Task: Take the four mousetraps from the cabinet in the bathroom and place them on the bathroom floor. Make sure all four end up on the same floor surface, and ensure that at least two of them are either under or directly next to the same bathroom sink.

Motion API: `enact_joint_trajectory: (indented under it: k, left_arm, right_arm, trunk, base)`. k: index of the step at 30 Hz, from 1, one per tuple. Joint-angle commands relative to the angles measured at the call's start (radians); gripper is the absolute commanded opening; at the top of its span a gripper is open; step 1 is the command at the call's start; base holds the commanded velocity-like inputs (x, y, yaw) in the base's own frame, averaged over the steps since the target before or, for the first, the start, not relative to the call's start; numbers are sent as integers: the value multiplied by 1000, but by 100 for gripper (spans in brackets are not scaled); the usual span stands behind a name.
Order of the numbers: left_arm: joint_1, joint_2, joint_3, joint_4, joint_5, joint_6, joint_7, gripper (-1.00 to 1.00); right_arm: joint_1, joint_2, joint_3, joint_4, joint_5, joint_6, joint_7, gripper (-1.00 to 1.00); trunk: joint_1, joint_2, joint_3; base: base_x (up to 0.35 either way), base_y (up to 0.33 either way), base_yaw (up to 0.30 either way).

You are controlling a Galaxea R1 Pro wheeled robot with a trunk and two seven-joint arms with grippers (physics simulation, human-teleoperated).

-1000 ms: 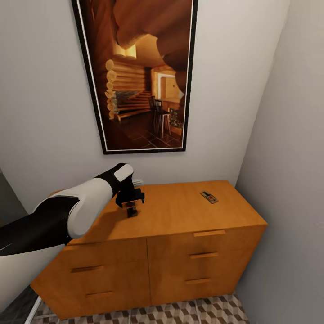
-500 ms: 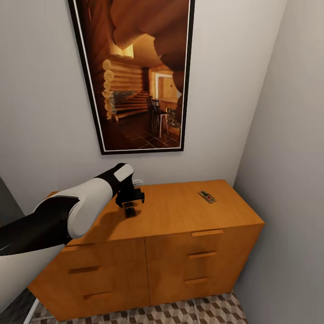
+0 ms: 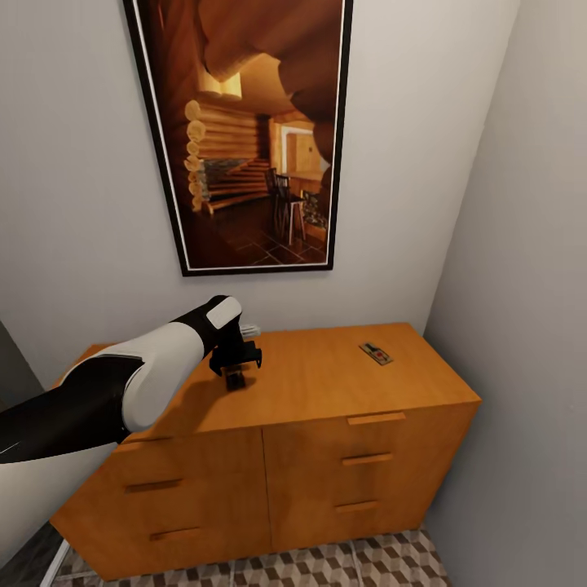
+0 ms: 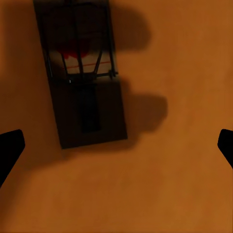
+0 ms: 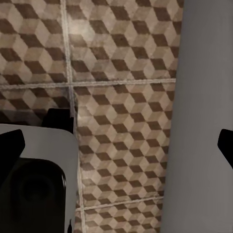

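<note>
Head view: high, looks forward and down into room corner; cabinet (image 3: 326, 391) fills lower half of frame, framed picture (image 3: 249, 134) upper centre, floor (image 3: 342, 564) strip at bottom edge. Left wrist view: very close, faces straight down onto cabinet top; mousetrap (image 4: 82, 77) upper left of frame. Shared with head view: same cabinet top. Right wrist view: close, faces down at floor tiles.

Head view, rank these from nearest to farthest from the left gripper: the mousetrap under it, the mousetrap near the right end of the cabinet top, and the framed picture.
1. Mousetrap directly below the left gripper.
2. Mousetrap towards the cabinet top's right end.
3. Framed picture high on the wall.
</note>
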Motion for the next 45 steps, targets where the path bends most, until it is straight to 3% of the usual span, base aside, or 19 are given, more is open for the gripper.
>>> enact_joint_trajectory:
  k: [1,8,21,45]
  left_arm:
    - [0,0,1,-2,9,2,10,100]
    - [0,0,0,-3,8,0,12,100]
    - [0,0,1,-5,7,-2,57,100]
    - [0,0,0,-6,-11,0,68,100]
  right_arm:
    - [-1,0,8,0,-8,4,-1,100]
    - [0,0,9,0,-8,4,-1,100]
    - [0,0,9,0,-8,4,-1,100]
    - [0,0,9,0,-7,4,-1,100]
  trunk:
    - [4,-8,-4]
    - [31,-57,-26]
    - [31,-57,-26]
    - [31,-57,-26]
  base:
    - [0,0,0]
    - [0,0,0]
    - [0,0,0]
    - [0,0,0]
